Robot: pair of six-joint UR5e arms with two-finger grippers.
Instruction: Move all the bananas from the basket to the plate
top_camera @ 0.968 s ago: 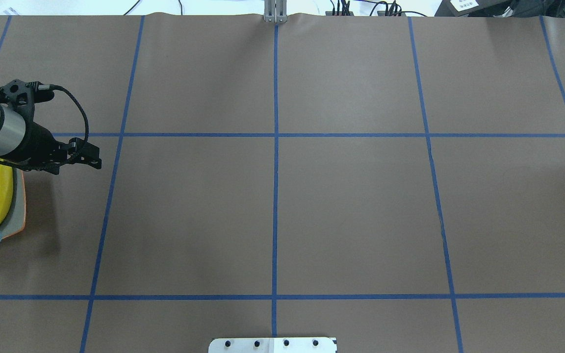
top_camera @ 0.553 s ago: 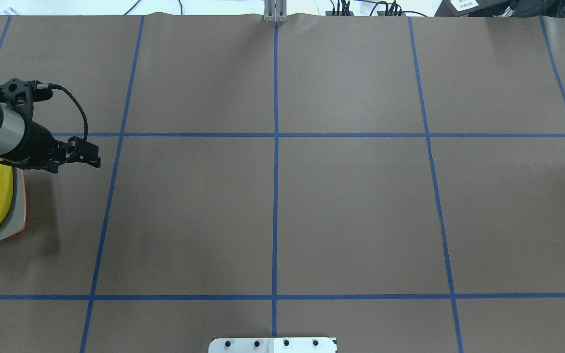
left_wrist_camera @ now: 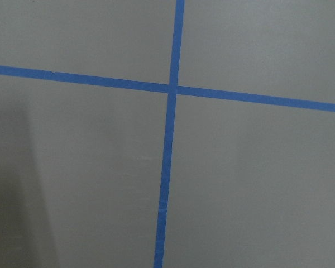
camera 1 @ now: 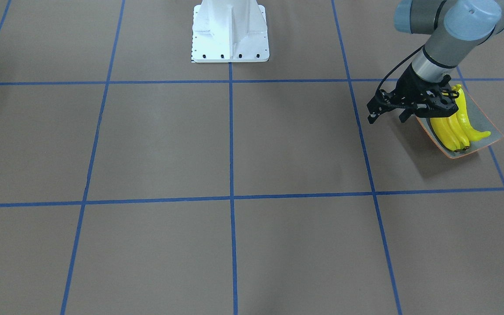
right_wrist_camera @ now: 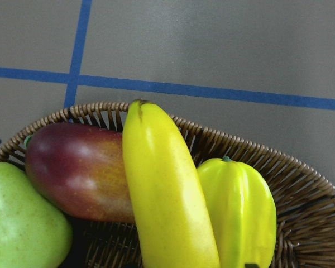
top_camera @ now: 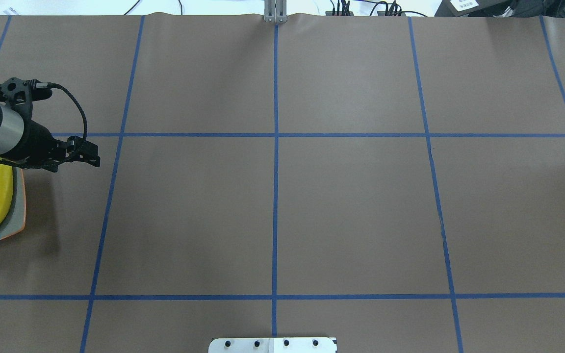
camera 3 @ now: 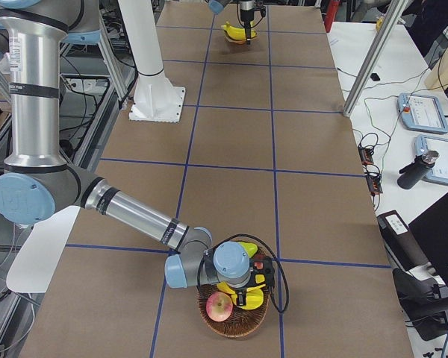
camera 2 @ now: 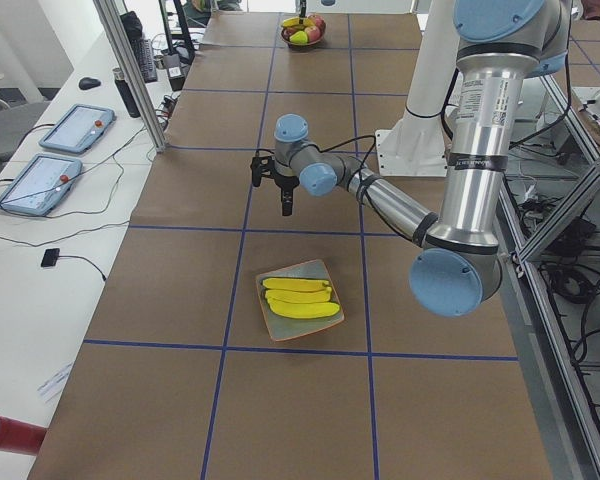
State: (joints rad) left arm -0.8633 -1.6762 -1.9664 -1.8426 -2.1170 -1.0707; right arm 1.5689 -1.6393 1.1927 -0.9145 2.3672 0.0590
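Starting at the bench's right end, the basket (camera 3: 235, 322) sits by the middle of that edge, and the right tool (camera 3: 250, 289) is down over it. Its fingers are apart, though I cannot tell how far or whether they are moving: they are mostly hidden among the fruit, and its wrist camera shows none of them. That camera looks onto one banana (right_wrist_camera: 162, 190) lying across the basket, pressed between a red mango (right_wrist_camera: 78, 167) and a yellow-green starfruit (right_wrist_camera: 240, 212), with a green fruit (right_wrist_camera: 19, 223) beside the mango. The task looks one banana short of done.

Far off at the left edge, the plate (camera 1: 480, 114) carries three bananas (camera 1: 451, 129) side by side. The left tool (camera 1: 386, 118) hovers just beside it, fingers apart and holding nothing.

The risks, as I judge them:
- The glossy, curved skin may slip out of a pinch.
- The wedged neighbours may lift or roll out with the banana.
- The basket may get dragged.
- On the curved, nearly full plate, a fourth banana could slide over the rim.
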